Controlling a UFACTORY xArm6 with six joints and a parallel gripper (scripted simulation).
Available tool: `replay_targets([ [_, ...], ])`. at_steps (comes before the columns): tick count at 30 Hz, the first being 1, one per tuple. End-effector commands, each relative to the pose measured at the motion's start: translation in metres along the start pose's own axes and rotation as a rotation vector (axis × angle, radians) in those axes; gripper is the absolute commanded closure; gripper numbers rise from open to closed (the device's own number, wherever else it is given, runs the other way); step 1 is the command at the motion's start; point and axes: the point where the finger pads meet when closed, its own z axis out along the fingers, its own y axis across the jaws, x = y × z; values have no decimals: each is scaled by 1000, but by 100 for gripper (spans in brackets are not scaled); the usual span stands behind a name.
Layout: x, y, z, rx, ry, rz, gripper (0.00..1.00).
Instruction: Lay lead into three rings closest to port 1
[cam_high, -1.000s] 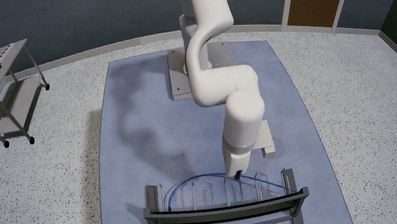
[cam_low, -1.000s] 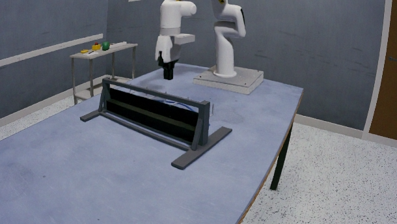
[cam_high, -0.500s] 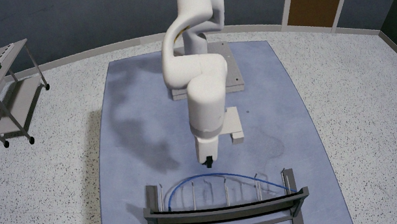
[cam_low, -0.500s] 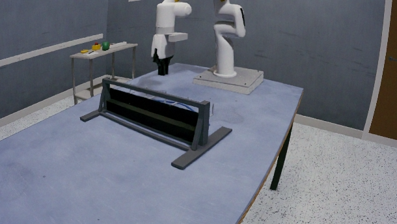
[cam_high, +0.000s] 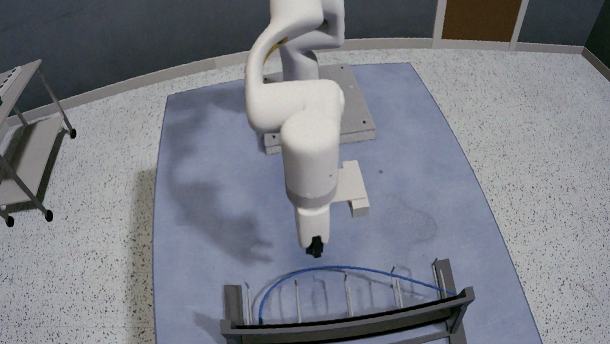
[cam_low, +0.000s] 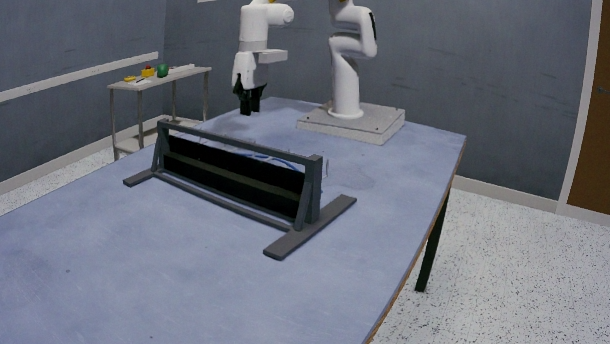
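Tool (cam_high: pixel 315 248) partly open, holding nothing — above the table (cam_low: pixel 150 280). Blue lead (cam_high: pixel 320 270) arcs behind the rack (cam_low: pixel 235 142); cart (cam_low: pixel 157 80) far off.

One rack (cam_high: pixel 345 327); one lead (cam_high: pixel 320 270)

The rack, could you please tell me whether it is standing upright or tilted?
Upright. In the exterior view the rack has both flat feet lying on the blue table, and its end posts stand vertical.
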Motion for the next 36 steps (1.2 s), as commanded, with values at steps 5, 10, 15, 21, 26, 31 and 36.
replay_targets([
  [5, 0, 1, -2, -5, 0, 0, 67],
  [10, 0, 1, -2, -5, 0, 0, 67],
  [15, 0, 1, -2, -5, 0, 0, 67],
  [21, 0, 1, -2, -5, 0, 0, 67],
  [26, 0, 1, 1, -5, 0, 0, 67],
  [31, 0, 1, 7, -5, 0, 0, 67],
  [36, 0, 1, 13, -5, 0, 0, 67],
])
